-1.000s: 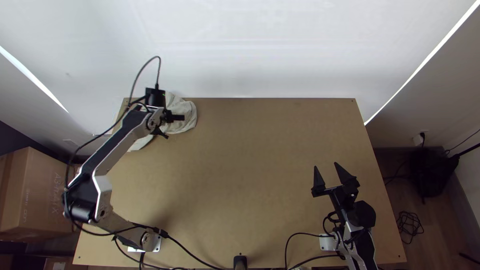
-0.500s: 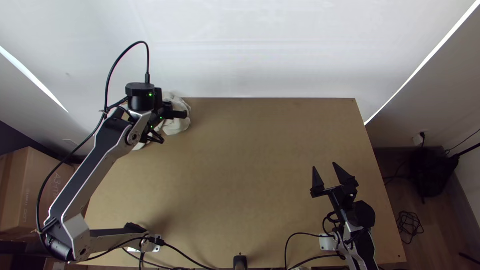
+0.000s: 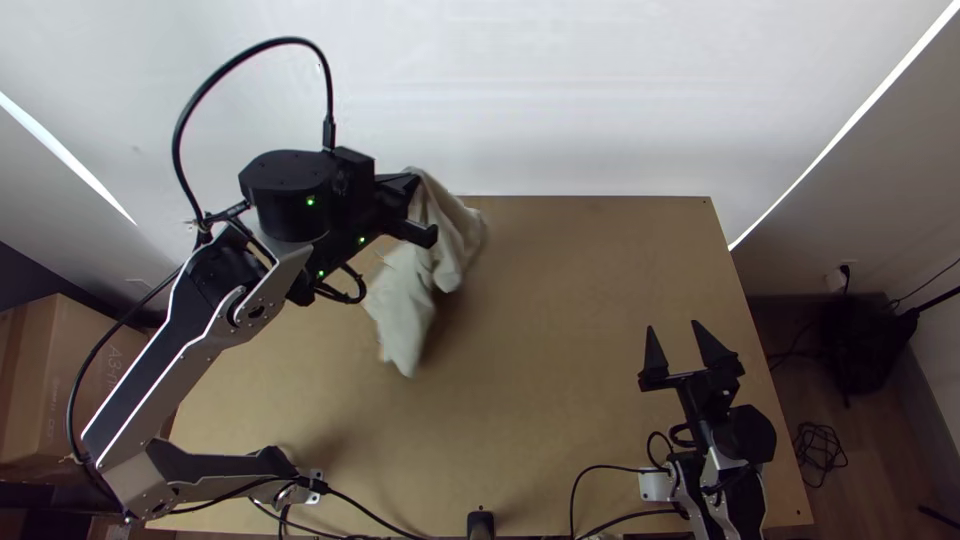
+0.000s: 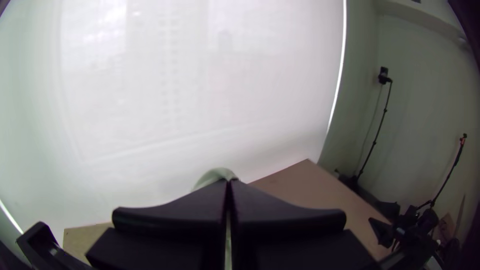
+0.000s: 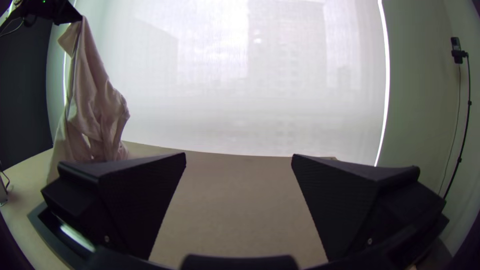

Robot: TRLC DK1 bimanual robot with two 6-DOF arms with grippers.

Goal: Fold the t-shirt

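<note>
- Above the desk (image 3: pixel 560 300), holding bunched t-shirt (image 3: pixel 405 300) aloft in clenched left hand (image 4: pixel 229 184), likely for spreading.
- With right hand (image 3: pixel 672 326) wide apart, empty.
- Next, lower and flatten.

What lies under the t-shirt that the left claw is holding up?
The wooden table shows around the t-shirt hanging from the left claw; whatever is directly beneath the cloth is covered.

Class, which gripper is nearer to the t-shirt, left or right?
Left. The left gripper is shut on the t-shirt, which hangs from it; the right gripper is open, apart from the t-shirt, over the table at its right side.
</note>
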